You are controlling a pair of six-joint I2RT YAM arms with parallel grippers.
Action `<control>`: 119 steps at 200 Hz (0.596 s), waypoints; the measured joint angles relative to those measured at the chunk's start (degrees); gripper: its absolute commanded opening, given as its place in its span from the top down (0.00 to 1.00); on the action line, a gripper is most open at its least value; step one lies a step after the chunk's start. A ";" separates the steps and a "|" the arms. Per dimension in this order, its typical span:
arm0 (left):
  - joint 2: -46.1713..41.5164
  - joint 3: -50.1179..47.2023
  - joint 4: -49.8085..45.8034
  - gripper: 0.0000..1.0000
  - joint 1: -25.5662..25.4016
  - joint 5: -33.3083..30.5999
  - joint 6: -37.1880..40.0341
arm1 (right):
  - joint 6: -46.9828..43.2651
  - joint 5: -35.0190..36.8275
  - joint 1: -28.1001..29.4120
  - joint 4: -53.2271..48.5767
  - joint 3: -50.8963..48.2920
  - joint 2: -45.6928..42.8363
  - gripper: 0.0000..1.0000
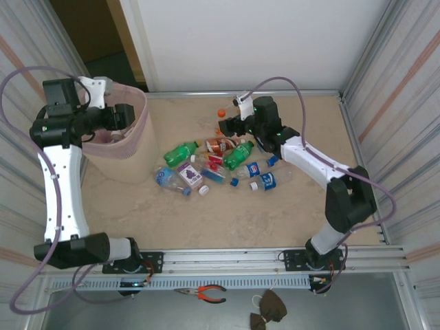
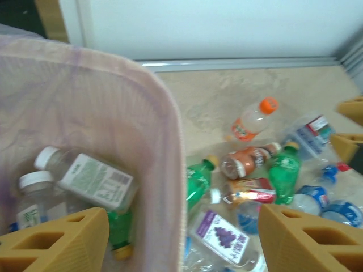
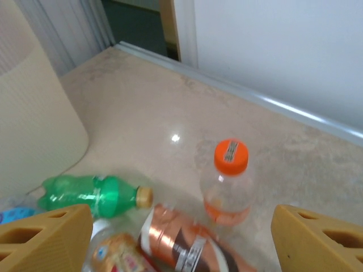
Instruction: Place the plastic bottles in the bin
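1. A few bottles (image 2: pixel 93 178) lie at the bottom of the bin (image 1: pixel 127 161); two clear white-capped ones and a green one can be made out.
2. Most of the work is left: roughly a dozen lie in a pile (image 1: pixel 213 165) on the tabletop (image 1: pixel 275 213), just right of the bin.
3. The left hand (image 1: pixel 127 115) hangs over the bin's rim, fingers spread and empty.
4. The right hand (image 3: pixel 181 243) hovers at the pile's far edge, released and holding nothing. The upright orange-capped bottle (image 3: pixel 229 181) stands just ahead of it.
5. A green bottle (image 3: pixel 91 195) and a brown-labelled bottle (image 3: pixel 181 241) lie crowded against others, so a clean grasp there looks harder.
6. The left hand over the bin's mouth could hinder a drop by the right arm.
7. Pliers (image 1: pixel 204 293) lie on the near ledge, off the tabletop.
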 measured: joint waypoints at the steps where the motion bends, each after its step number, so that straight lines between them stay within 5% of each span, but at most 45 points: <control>1: -0.11 -0.11 0.09 0.29 0.00 0.11 -0.07 | -0.07 0.00 -0.02 0.26 0.20 0.35 0.18; 119: -4.50 -4.17 4.50 0.29 0.00 9.03 -5.53 | -1.18 -1.31 -2.23 18.99 7.98 24.81 0.13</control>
